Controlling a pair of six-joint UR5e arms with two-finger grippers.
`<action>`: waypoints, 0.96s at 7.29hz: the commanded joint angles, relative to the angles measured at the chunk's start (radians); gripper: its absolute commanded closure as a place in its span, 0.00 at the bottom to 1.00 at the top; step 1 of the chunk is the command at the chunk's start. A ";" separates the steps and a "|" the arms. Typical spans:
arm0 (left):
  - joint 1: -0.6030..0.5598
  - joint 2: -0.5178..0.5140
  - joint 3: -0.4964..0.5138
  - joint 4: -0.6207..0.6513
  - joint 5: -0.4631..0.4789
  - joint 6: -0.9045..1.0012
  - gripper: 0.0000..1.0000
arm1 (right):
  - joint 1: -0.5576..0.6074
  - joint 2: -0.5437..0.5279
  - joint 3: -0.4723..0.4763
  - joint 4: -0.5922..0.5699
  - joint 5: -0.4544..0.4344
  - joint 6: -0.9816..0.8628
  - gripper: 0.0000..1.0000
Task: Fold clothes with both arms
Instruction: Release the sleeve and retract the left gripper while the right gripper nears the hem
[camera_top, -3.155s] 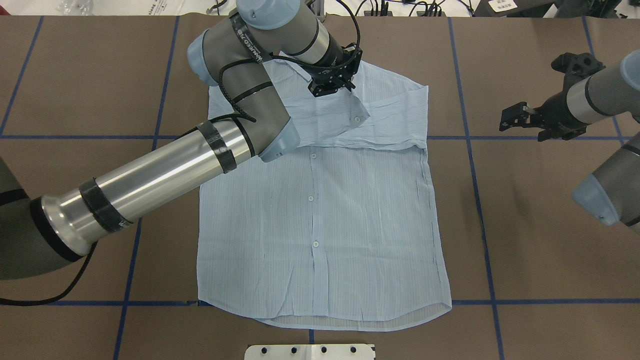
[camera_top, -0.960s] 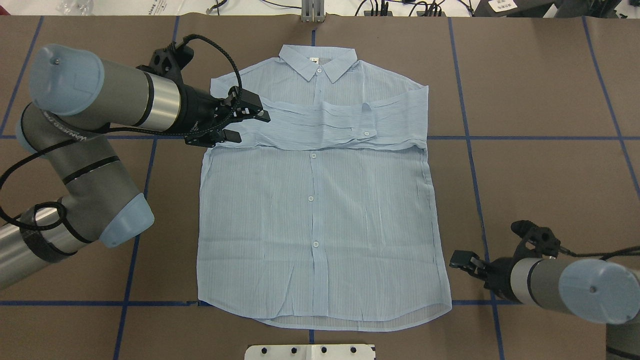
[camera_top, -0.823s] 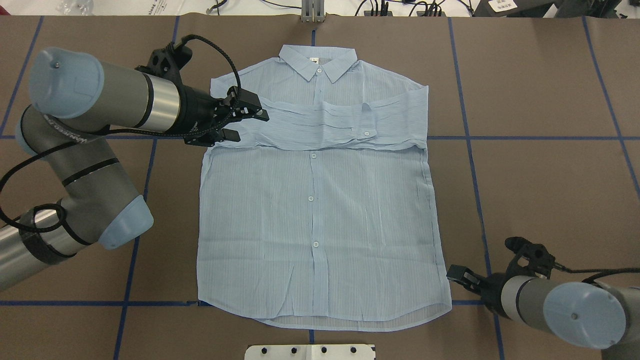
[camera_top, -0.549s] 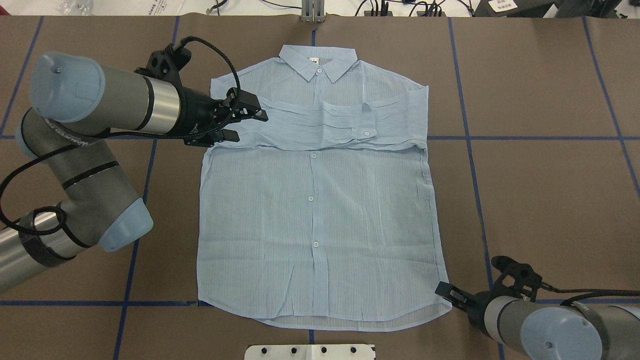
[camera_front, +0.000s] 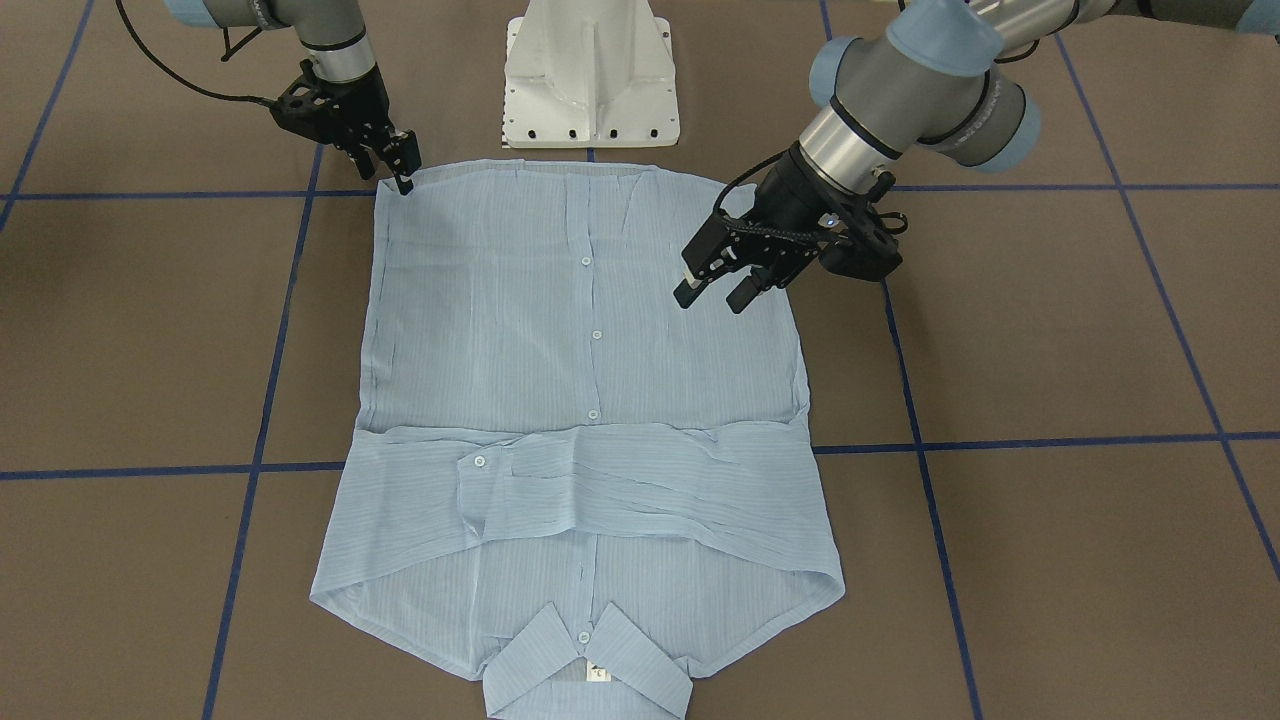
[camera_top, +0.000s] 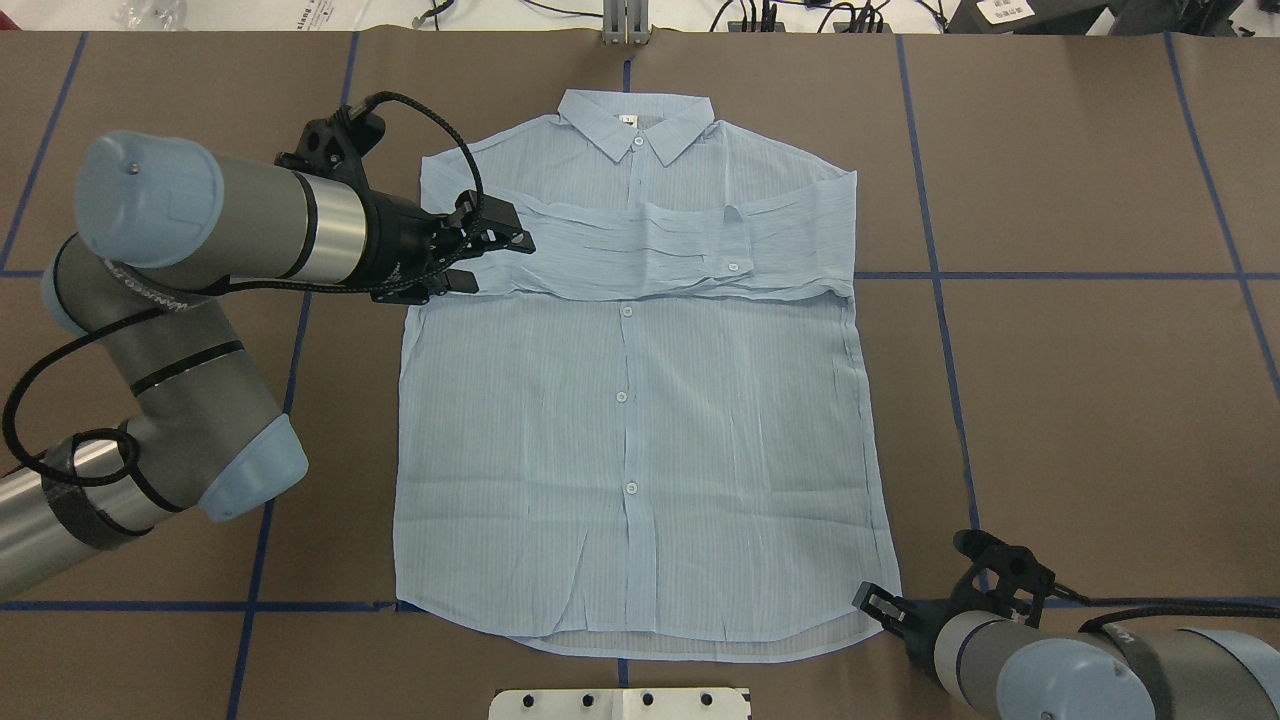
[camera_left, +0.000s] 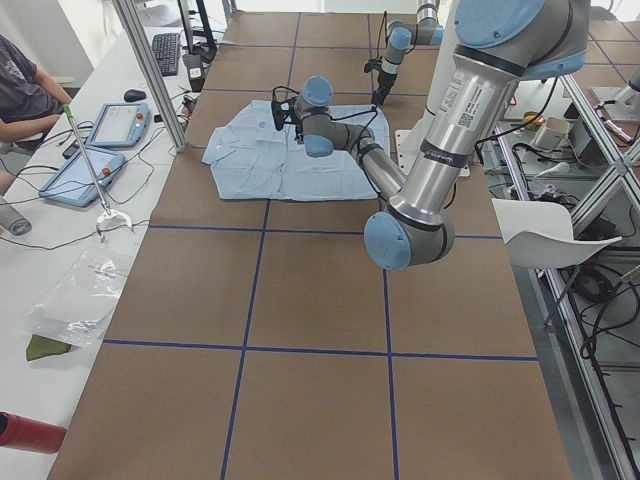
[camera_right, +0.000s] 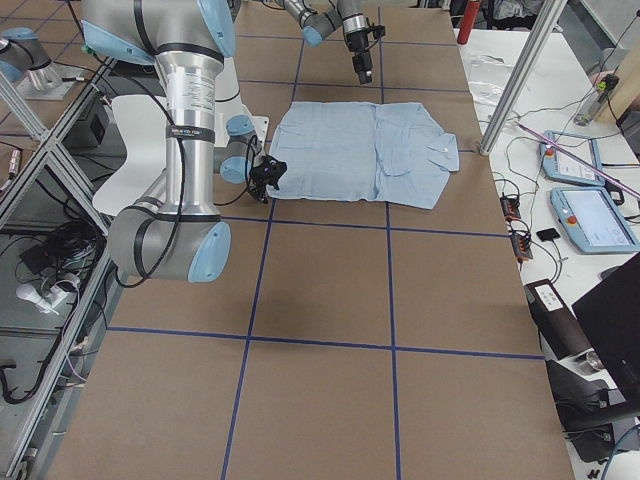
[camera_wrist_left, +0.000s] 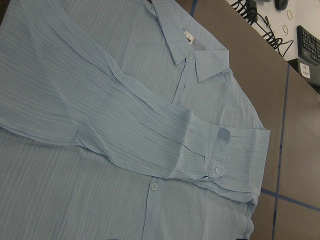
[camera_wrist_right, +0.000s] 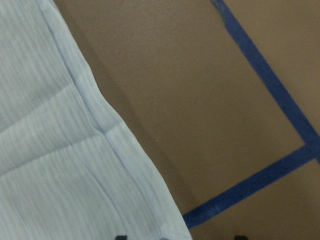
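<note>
Though the sleeves are already in, the job looks to be at an early stage. The brown table (camera_top: 1100, 350) carries the light-blue shirt (camera_top: 640, 450) flat and buttoned, front up, with its hem toward the robot and its body at full length. Judged from this, the folds of the body itself are all left to do.

The left arm (camera_top: 200, 215) reaches in from the side at chest height. The right arm (camera_top: 1090, 670) comes in low at the near hem. The left gripper (camera_front: 712, 297) hangs above the shirt's left edge beside the sleeve band, with its jaws apart and nothing in them. The right gripper (camera_top: 875, 605) sits at the hem's right corner. In its wrist view two dark tips stand well apart with the cloth edge between them, so it looks spread and has not yet pinched.

Both sleeves (camera_top: 660, 255) lie crosswise over the chest as one rumpled band. The collar (camera_top: 636, 118) is spread at the far end, and a cuff button (camera_top: 733, 266) faces up.
</note>
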 joint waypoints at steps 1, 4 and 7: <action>0.007 0.001 0.001 0.000 0.007 -0.001 0.17 | 0.001 -0.002 0.003 -0.005 -0.010 0.001 0.43; 0.011 0.002 0.004 0.000 0.008 -0.001 0.17 | 0.001 -0.008 0.010 -0.005 -0.024 0.001 0.61; 0.018 0.001 0.006 0.000 0.007 -0.003 0.17 | -0.006 -0.014 0.017 -0.006 -0.022 0.001 1.00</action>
